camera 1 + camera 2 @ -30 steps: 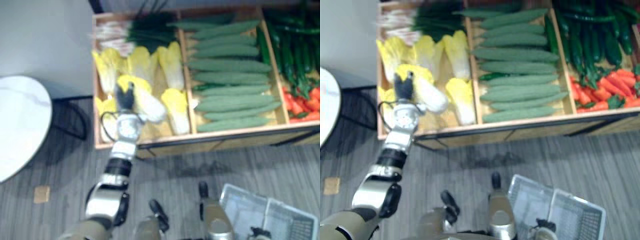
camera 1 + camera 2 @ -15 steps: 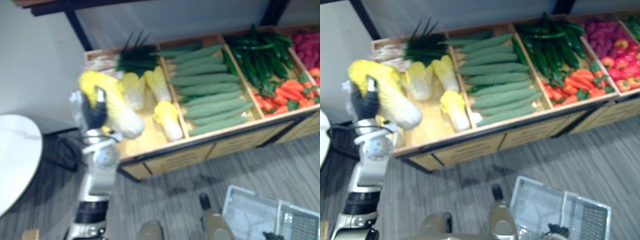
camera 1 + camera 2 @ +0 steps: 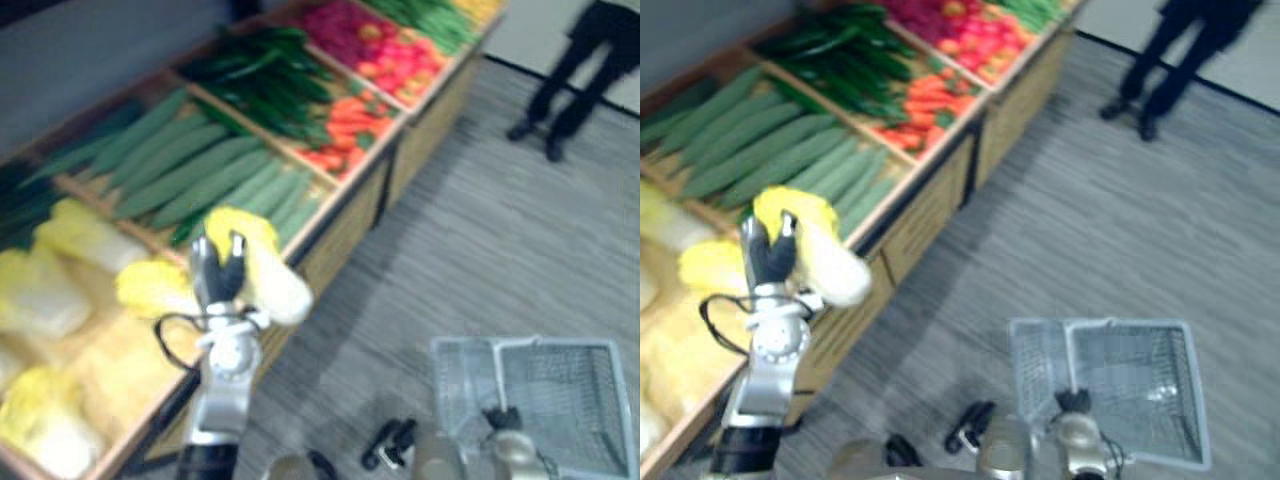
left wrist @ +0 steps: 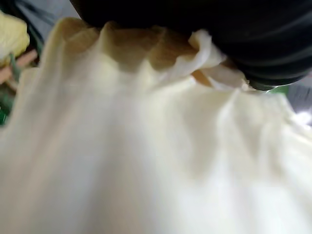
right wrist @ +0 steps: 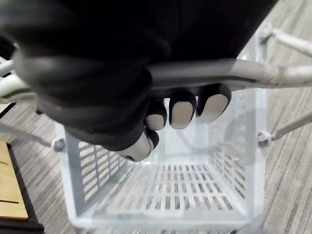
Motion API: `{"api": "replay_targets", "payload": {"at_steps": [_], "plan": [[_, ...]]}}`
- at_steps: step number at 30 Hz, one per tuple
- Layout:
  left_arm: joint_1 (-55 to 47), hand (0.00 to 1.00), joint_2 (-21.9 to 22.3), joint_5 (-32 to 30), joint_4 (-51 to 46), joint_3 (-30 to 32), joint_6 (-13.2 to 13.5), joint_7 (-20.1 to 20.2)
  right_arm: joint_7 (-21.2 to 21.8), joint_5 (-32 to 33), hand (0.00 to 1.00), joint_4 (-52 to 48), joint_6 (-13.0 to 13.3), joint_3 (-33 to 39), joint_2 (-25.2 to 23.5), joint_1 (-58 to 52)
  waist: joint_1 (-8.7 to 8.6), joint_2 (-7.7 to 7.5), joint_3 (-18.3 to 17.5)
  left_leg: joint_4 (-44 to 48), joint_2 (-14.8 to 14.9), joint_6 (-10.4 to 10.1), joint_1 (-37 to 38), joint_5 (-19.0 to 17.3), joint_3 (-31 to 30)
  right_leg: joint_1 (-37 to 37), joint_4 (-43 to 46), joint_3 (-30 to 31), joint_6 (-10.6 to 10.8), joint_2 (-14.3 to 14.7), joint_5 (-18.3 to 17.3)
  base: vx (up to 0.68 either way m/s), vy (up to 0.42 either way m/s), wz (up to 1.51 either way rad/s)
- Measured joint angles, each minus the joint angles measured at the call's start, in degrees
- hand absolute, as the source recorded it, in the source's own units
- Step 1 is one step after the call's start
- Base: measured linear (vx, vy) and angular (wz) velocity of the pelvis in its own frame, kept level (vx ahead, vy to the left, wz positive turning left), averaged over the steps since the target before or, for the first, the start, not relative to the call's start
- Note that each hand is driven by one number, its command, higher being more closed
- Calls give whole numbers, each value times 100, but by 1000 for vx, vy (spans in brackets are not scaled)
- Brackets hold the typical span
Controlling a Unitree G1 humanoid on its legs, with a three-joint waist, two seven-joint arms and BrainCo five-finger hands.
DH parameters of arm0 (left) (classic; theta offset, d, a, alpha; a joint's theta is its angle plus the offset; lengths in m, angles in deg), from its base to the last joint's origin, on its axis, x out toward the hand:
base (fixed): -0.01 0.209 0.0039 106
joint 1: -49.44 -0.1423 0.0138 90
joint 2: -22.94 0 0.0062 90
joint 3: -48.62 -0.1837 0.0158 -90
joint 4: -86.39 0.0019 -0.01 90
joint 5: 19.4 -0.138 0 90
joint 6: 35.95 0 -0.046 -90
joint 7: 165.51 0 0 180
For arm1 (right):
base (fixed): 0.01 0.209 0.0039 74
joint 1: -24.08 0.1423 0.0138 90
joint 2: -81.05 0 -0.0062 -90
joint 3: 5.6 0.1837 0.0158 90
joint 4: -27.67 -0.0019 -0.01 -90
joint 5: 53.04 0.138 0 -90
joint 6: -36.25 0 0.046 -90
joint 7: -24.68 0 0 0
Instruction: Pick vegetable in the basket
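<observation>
My left hand (image 3: 216, 272) is shut on a pale yellow napa cabbage (image 3: 265, 272), held up over the front edge of the wooden produce stand (image 3: 345, 215). The left wrist view shows the cabbage's creamy leaves (image 4: 146, 161) up close. A grey plastic basket (image 3: 545, 390) hangs low at the right, above the floor. My right hand (image 5: 175, 109) is curled round the basket's handle (image 5: 234, 73). The basket's inside (image 5: 180, 187) has nothing in it.
The stand holds more napa cabbages (image 3: 60, 300), cucumbers (image 3: 190, 165), dark green peppers (image 3: 255, 80), red and orange vegetables (image 3: 350, 125). A person's dark legs (image 3: 570, 75) stand on the grey floor at the far right.
The whole view has swung to the right, so the stand now runs diagonally. My left hand still holds the cabbage, now off the bin and at the stand's front edge. The basket shows more fully.
</observation>
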Motion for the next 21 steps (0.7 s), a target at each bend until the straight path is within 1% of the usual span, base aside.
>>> {"api": "replay_targets", "payload": {"at_steps": [1, 2, 3, 4, 5, 6, 7, 8, 9, 10, 11, 13, 14, 15, 16, 17, 18, 19, 20, 21], "plan": [[-7, 100, 13, -1, 93, -51, 3, 16, 5, -64, 100, -20, -5, -53, -2, 15, -12, 47, 13, 122, 125, -39, 21, -41, 129, -22, -173, 108, -93, 193, -22, 88, -195, -157], [0, 100, 77, 0, 389, -225, 3, 60, 19, -114, 100, -59, -16, -143, 6, -60, -53, 111, -4, 493, 410, -57, 100, -56, 324, 7, -396, 420, -209, 498, 59, 99, -178, -134], [-1, 100, 144, 1, 602, -328, 8, 82, 48, -120, 100, -170, -49, -210, 18, -141, -53, 141, -10, 922, 682, -54, 184, -53, 343, 105, -538, 697, -251, 736, 82, 122, -210, -171], [-21, 100, 241, 32, 787, -508, 20, 112, 61, -130, 100, -314, -81, -338, 120, -291, -51, 215, -44, 1652, 1071, -10, 208, 36, 191, 231, -763, 1127, -322, 1095, 97, 85, -149, -155], [-25, 100, 279, 58, 847, -568, 35, 113, 79, -130, 100, -403, -83, -428, 191, -337, -50, 248, -56, 2038, 1250, 84, 115, 158, 32, 281, -863, 1345, -353, 1245, 107, 82, -164, -183], [-18, 100, 297, 99, 924, -652, 105, 113, 83, -136, 100, -578, -86, -584, 260, -357, -48, 294, -82, 2721, 1407, 302, -207, 252, -676, 289, -1019, 1759, -395, 1477, 84, 57, -123, -188], [-21, 100, 300, 107, 975, -664, 170, 111, 92, -136, 100, -752, -92, -623, 338, -342, -43, 304, -88, 2997, 1154, 141, -667, 177, -1733, 280, -1162, 2083, -376, 1588, 92, 57, -89, -183], [-35, 100, 301, 110, 987, -663, 170, 108, 93, -145, 100, -838, -91, -637, 380, -349, -36, 300, -87, 2988, 930, -42, -844, 111, -2264, 289, -1231, 2234, -376, 1607, 130, 88, -33, -167], [-115, 100, 314, 110, 997, -663, 170, 75, 95, -183, 100, -893, -87, -712, 405, -348, -23, 298, -84, 2810, 568, -298, -1027, -40, -2963, 375, -1372, 2449, -404, 1607, 226, 130, 8, -131], [-206, 100, 350, 110, 1004, -666, 171, 51, 94, -241, 100, -895, -92, -772, 392, -369, -30, 305, -82, 2539, 378, -398, -1091, -100, -3215, 560, -1538, 2571, -388, 1609, 272, 182, 36, -110], [-239, 100, 379, 111, 1005, -675, 173, 44, 96, -250, 100, -900, -102, -824, 385, -382, -33, 314, -83, 2365, 338, -403, -1135, -102, -3282, 665, -1628, 2591, -360, 1608, 290, 206, 75, -61], [-255, 100, 412, 340, 1037, -826, 309, 53, 94, -279, 100, -985, -139, -822, 300, -390, -18, 380, -98, 1292, 69, -412, -1430, -41, -3487, 812, -1838, 2636, -304, 1591, 322, 164, 98, -19], [-280, 100, 418, 353, 1037, -850, 340, 72, 94, -278, 100, -1053, -143, -822, 287, -387, -2, 404, -111, 985, -11, -412, -1491, 27, -3503, 809, -1865, 2673, -282, 1591, 334, 175, 154, -27], [-349, 100, 447, 470, 1053, -864, 367, 113, 94, -278, 100, -1202, -148, -832, 278, -349, 67, 457, -125, 339, -147, -399, -1534, 289, -3523, 773, -1894, 2802, -229, 1589, 363, 202, 181, -59], [-442, 100, 497, 623, 1125, -916, 370, 224, 96, -279, 100, -1373, -150, -874, 294, -333, 168, 538, -154, -158, -273, -299, -1432, 818, -3604, 764, -1884, 2961, -129, 1613, 355, 259, 225, -75], [-508, 100, 509, 730, 1169, -963, 375, 288, 98, -279, 100, -1452, -150, -906, 284, -331, 219, 563, -170, -268, -318, -192, -1337, 1028, -3612, 767, -1856, 3073, -59, 1620, 321, 252, 199, -69], [-569, 100, 508, 826, 1278, -1050, 376, 370, 99, -279, 100, -1596, -149, -959, 242, -344, 268, 501, -193, -335, -416, -108, -1226, 998, -3494, 759, -1745, 3182, 41, 1513, 250, 275, 195, -37], [-648, 100, 460, 1033, 1374, -1231, 387, 558, 96, -280, 100, -1810, -144, -1000, 199, -345, 241, 399, -234, -450, -619, -20, -1144, 919, -3440, 640, -1414, 3211, 180, 1278, 64, 335, 229, -9], [-666, 100, 408, 1189, 1491, -1501, 392, 703, 93, -280, 100, -1941, -133, -1011, 167, -329, 235, 297, -240, -603, -848, 52, -994, 859, -3415, 508, -906, 3224, 256, 1000, -72, 280, 182, 11], [-672, 100, 392, 1221, 1556, -1647, 393, 766, 93, -280, 100, -1976, -133, -1033, 164, -311, 238, 269, -245, -671, -940, 92, -900, 832, -3401, 393, -536, 3238, 273, 869, -77, 354, 211, 18]]}}
